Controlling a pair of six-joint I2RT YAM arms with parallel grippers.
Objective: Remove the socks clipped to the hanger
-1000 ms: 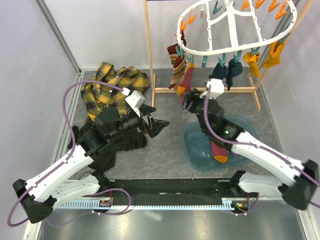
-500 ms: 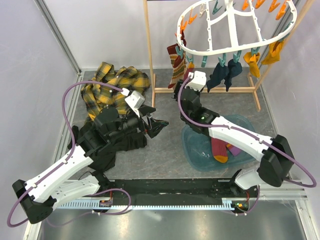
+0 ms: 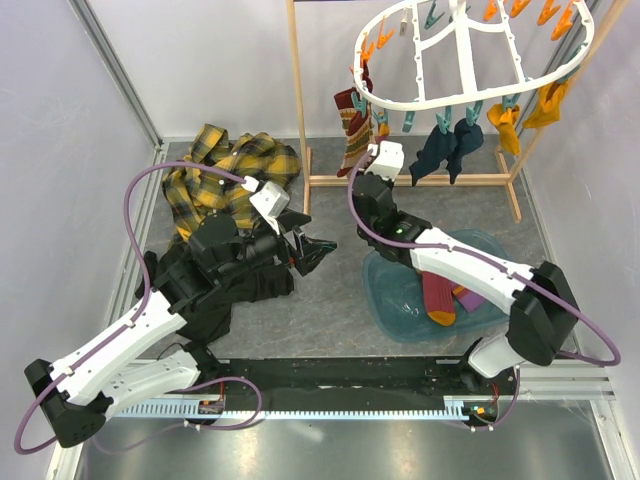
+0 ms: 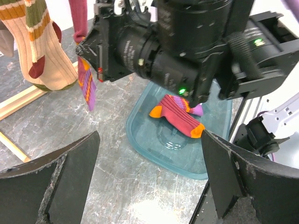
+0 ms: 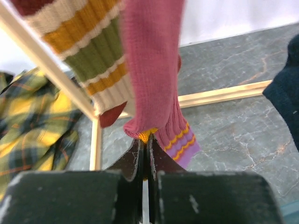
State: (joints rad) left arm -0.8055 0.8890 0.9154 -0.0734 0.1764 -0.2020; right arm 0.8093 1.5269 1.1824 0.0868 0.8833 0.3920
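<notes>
Top view: holding the right end effector up at a pink sock dangling from the white clip hanger; seeing one maroon sock inside the teal basin on the desk. Left wrist view: holding the left end effector wide open, gripping nothing, facing that basin. Right wrist view: pinching the pink sock's orange heel between fully closed fingers.

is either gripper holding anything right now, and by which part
The right gripper pinches the hanging pink sock by its orange heel. The left gripper is open and empty.
</notes>
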